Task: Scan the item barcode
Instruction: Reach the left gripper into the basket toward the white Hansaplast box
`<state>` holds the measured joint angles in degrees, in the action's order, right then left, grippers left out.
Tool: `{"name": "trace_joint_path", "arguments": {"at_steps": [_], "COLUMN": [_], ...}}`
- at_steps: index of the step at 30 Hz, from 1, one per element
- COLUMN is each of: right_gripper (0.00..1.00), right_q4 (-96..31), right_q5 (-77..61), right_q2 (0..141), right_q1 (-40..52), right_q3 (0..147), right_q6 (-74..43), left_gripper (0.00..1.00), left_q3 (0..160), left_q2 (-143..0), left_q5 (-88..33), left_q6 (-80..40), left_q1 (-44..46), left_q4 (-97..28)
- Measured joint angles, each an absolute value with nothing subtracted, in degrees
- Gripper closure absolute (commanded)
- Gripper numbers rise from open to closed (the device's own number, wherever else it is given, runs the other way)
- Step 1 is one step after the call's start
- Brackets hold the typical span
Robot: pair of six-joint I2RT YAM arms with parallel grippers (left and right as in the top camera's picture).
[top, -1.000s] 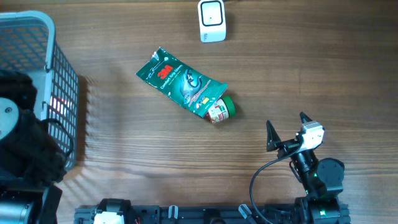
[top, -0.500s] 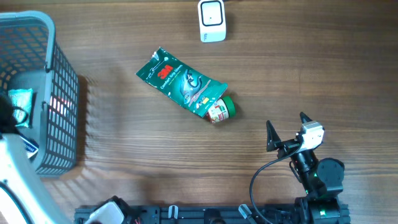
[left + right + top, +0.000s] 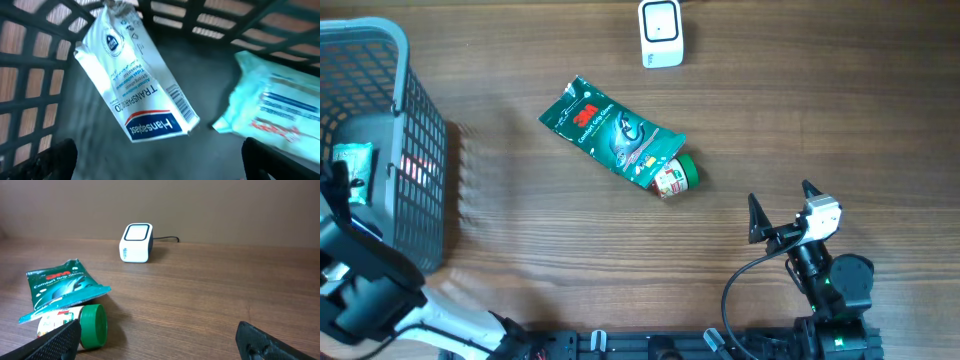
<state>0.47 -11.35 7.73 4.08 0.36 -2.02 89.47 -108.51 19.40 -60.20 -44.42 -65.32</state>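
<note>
In the left wrist view my left gripper (image 3: 162, 162) hangs open inside the grey basket (image 3: 45, 75), with nothing between its fingers. Just beyond it lies a white plaster packet (image 3: 135, 85) with a blue label and a printed barcode. A teal packet (image 3: 280, 107) lies to its right. The white scanner (image 3: 661, 33) stands at the table's far edge. A green 3M packet (image 3: 608, 133) lies mid-table, partly over a small bottle with a green cap (image 3: 677, 177). My right gripper (image 3: 780, 205) rests open at the near right, empty, facing the scanner (image 3: 136, 242) and the bottle (image 3: 90, 325).
The basket (image 3: 420, 150) fills the left edge of the table, its mesh walls rising around my left gripper. Bare wood lies between the green packet (image 3: 62, 285) and my right gripper (image 3: 165, 345). The scanner's cable runs off behind it.
My left arm has swung down toward the near-left corner, uncovering the teal packet in the basket. The right arm and the items on the table have not moved.
</note>
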Motion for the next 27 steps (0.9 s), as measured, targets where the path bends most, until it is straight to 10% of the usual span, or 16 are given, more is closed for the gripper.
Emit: {"name": "trace_joint_path", "arguments": {"at_steps": [19,27], "right_gripper": [0.00,0.00], "right_q4": [0.5,0.5], "right_q5": [-11.4,-11.4], "right_q2": [7.7,7.7], "right_q1": [4.1,4.1], "right_q3": [0.4,0.4], "right_q6": [-2.0,-2.0], "left_gripper": [0.01,0.49], "left_q3": [89.4,86.7], "left_q2": [-114.5,-117.6], "left_q5": [22.9,23.2], "left_q6": [-64.3,-64.9], "left_q1": [-45.2,-45.7], "left_q4": [-62.1,-62.5]}}
